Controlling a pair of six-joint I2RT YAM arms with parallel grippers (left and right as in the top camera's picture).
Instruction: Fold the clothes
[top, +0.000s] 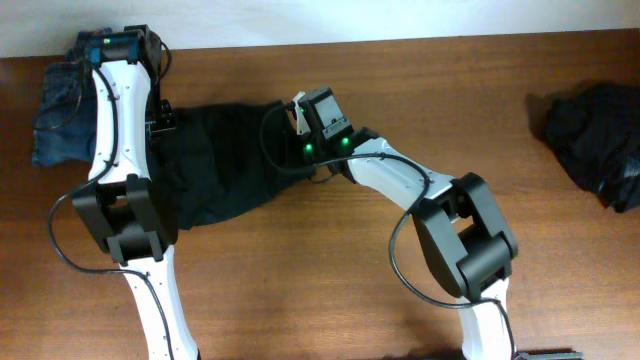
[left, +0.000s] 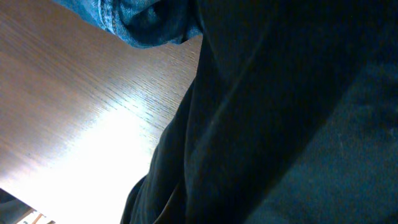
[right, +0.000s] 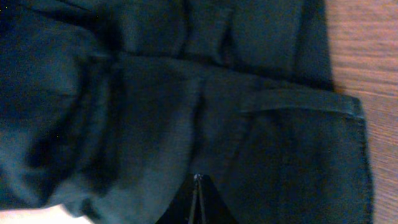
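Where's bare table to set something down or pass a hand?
Free: table between right arm and crumpled black garment; also front strip between left arm and right arm. Crowded: left, both arms over black trousers, denim beside them.

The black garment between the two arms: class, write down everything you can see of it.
The black garment is soft, matte, unprinted cloth, creased and partly bunched, spread on the wooden table left of centre. The right wrist view shows a stitched edge and a sewn loop. The left tool is at its left end, the right tool at its far right edge, both shut; a grip cannot be confirmed. Blue denim lies beside it.
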